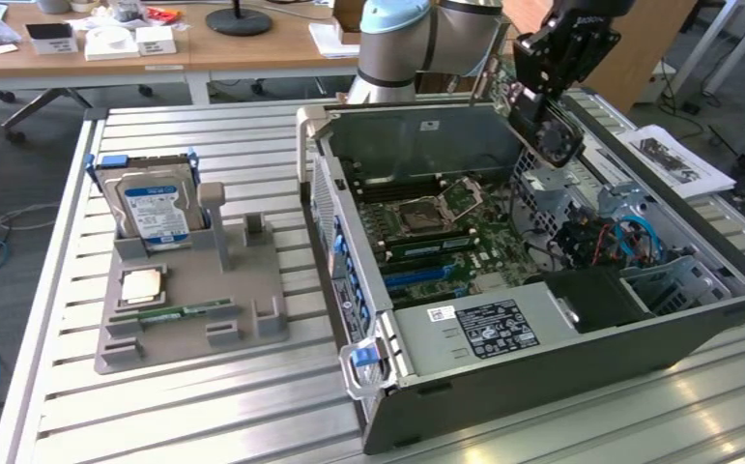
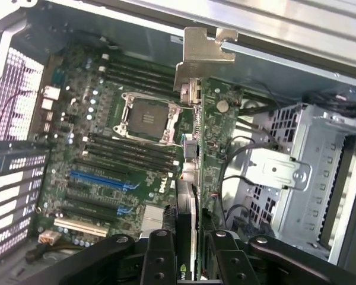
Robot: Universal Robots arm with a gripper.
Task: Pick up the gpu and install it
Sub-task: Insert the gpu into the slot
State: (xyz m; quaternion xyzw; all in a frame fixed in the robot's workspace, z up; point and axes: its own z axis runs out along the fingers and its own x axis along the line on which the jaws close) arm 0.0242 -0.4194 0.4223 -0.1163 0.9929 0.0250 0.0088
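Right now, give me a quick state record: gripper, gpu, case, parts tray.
gripper: shut on the gpu, above the open case
gpu: held edge-on over the motherboard, silvery bracket at the end away from the gripper; not in a slot
case: lying on its side, open, motherboard exposed
parts tray: on the exterior view's left of the case; hard drive standing upright in it, memory stick lying flat
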